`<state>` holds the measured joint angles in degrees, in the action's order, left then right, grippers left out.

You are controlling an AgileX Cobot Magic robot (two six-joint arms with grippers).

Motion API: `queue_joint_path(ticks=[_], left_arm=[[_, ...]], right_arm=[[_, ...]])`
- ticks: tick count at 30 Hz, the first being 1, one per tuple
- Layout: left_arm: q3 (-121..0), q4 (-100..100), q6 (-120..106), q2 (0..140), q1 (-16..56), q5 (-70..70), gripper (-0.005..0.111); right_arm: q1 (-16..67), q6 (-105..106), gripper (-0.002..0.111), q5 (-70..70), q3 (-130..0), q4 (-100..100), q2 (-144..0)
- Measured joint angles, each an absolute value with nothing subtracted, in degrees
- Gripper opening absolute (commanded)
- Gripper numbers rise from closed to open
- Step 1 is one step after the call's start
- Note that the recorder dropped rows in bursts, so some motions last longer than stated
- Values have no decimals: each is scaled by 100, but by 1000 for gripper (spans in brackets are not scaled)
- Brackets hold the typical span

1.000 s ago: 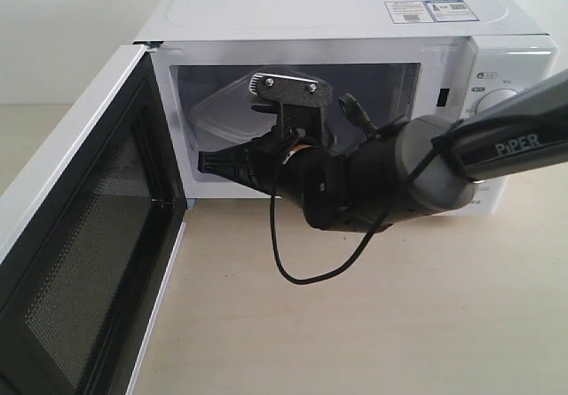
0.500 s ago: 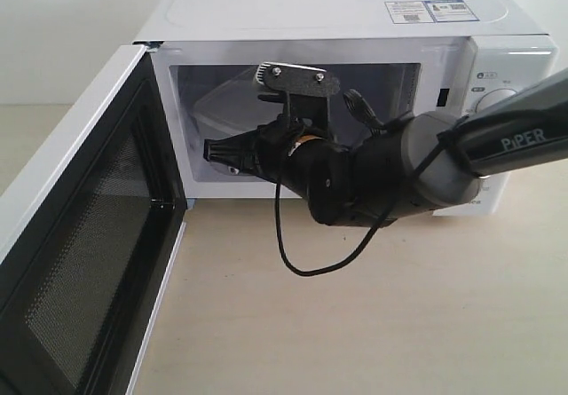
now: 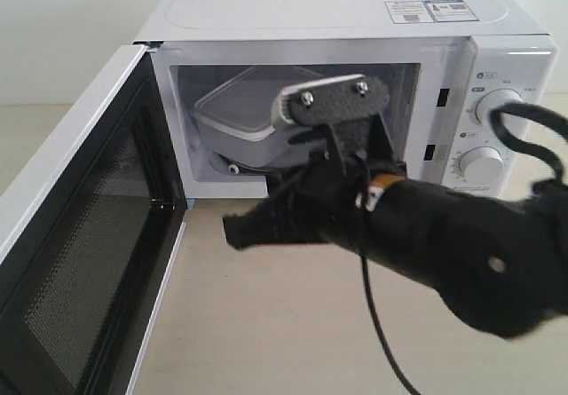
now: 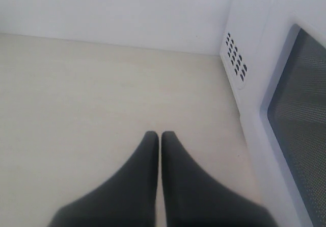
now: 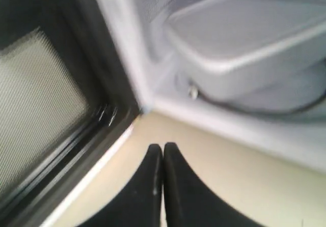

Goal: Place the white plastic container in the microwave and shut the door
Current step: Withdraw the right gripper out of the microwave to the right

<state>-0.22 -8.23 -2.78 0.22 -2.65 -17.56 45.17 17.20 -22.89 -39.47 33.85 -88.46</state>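
Note:
The white plastic container [image 3: 238, 109] [image 5: 244, 48] sits inside the open microwave [image 3: 355, 22] on the glass turntable, tilted a little. My right gripper [image 3: 232, 229] [image 5: 162, 146] is outside the cavity, in front of its lower left corner, shut with nothing between its fingers. The door [image 3: 89, 244] [image 5: 46, 99] stands wide open at the left, mesh window facing in; its handle is hidden. My left gripper [image 4: 160, 134] is shut and empty over bare tabletop, beside the door's outer face [image 4: 300, 109]. It does not show in the exterior view.
Two round dials [image 3: 484, 164] sit on the microwave's right panel, partly behind my right arm [image 3: 461, 253]. A black cable [image 3: 377, 324] hangs from that arm toward the table. Vent holes [image 4: 235, 58] mark the microwave's side wall. Light tabletop [image 3: 266, 324] lies before the microwave.
My right gripper has pulled back out of the microwave cavity toward the camera, leaving the container inside. The door has not moved.

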Motion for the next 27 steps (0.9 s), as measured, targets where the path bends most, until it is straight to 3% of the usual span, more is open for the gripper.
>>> queue_joint_path(ticks=[9,27], left_arm=[[-22,-823,-278,22,-265,-1756,4],[-22,-823,-278,22,-265,-1756,4]], right_arm=[[4777,1772,0,-566,-3233,3385,-7590],[4789,1772,0,-586,-3233,3385,-7413]])
